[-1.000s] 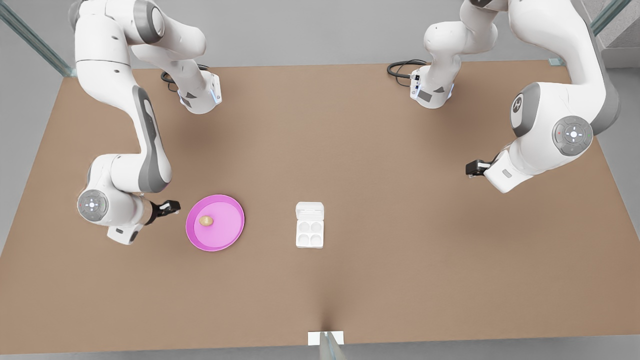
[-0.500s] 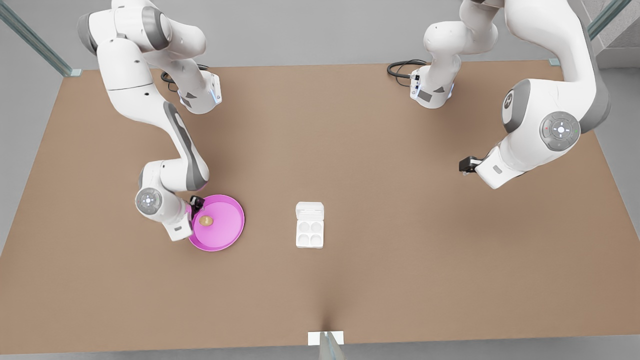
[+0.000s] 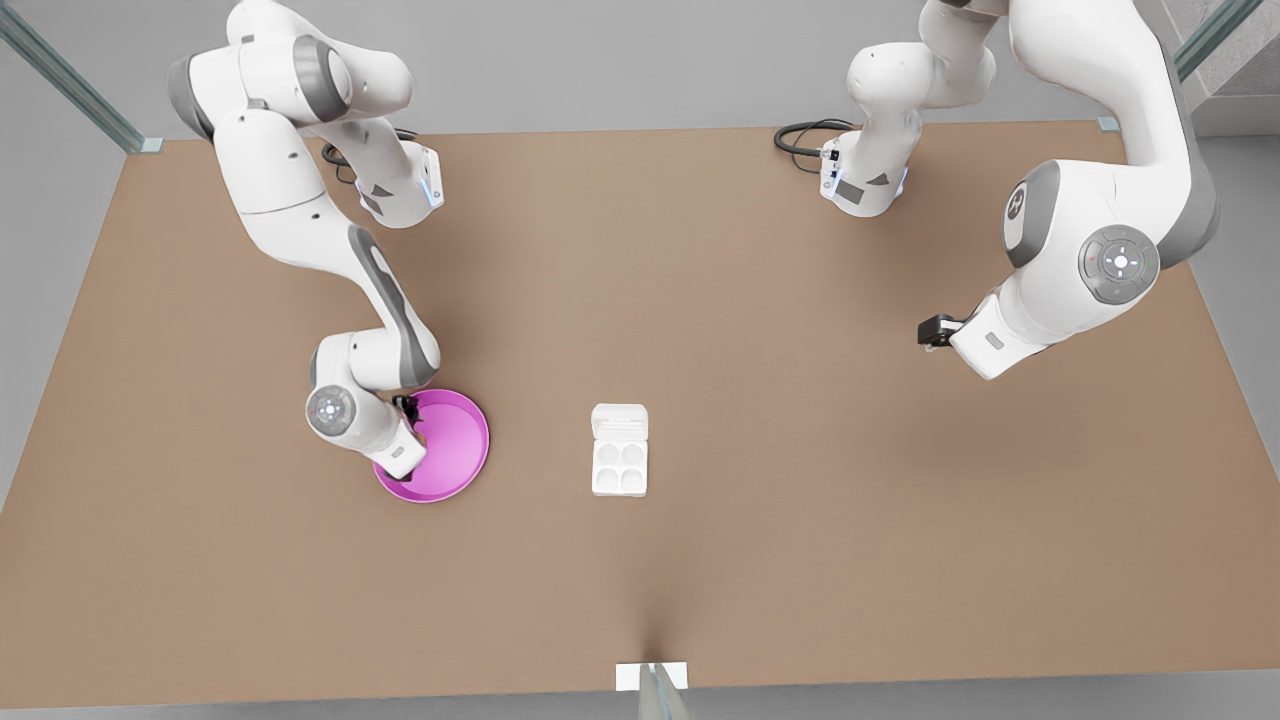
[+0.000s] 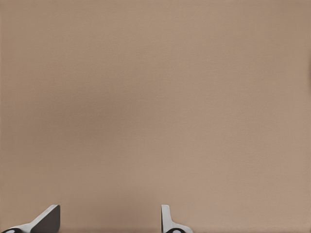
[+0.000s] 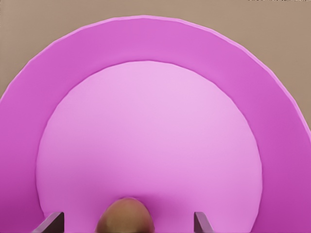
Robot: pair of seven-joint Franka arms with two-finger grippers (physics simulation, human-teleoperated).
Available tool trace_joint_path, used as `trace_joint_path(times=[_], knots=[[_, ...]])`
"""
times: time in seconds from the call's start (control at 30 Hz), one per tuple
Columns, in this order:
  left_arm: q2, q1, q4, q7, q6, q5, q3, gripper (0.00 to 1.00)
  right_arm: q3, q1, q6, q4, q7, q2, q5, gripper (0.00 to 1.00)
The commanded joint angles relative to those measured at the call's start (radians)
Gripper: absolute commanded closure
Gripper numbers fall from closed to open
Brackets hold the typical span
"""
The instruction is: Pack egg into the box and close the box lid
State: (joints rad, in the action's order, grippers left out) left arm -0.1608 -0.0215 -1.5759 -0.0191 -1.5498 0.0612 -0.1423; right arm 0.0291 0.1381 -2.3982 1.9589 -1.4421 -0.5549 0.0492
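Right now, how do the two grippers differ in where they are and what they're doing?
The right gripper is down over the pink plate, open, its fingers straddling the egg. The left gripper, also open, waits over bare table, away from the box.

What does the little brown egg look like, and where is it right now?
The small tan-brown smooth egg has a rounded top and a matte, slightly speckled-looking shell. It rests on the flat inner floor of the round pink plate, a little off the plate's middle on the front view's left. The right hand is right over it, with one dark fingertip on each side of the egg and a gap between, so the hand is open and not touching it yet. The egg is not in the carton.
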Motion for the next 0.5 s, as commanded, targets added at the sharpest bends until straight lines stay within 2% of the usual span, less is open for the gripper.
trace_joint_path(times=[0.0,0.1,0.2,0.47], knots=[[0.001,0.0,0.0,-0.002,-0.001,0.0,0.0,0.0,0.0,0.0,-0.018,-0.003,-0.282,-0.006,0.004,0.17],[0.001,0.0,0.0,-0.002,-0.001,0.0,0.0,0.0,0.0,0.0,-0.018,-0.002,-0.282,-0.008,0.004,0.17],[0.001,0.0,0.0,-0.002,0.001,0.0,0.0,0.0,0.0,-0.006,-0.018,-0.003,-0.281,-0.01,0.004,0.27],[0.0,0.0,0.0,-0.002,0.001,0.0,0.0,0.0,0.0,-0.017,-0.018,-0.005,-0.281,-0.016,0.006,0.31]])
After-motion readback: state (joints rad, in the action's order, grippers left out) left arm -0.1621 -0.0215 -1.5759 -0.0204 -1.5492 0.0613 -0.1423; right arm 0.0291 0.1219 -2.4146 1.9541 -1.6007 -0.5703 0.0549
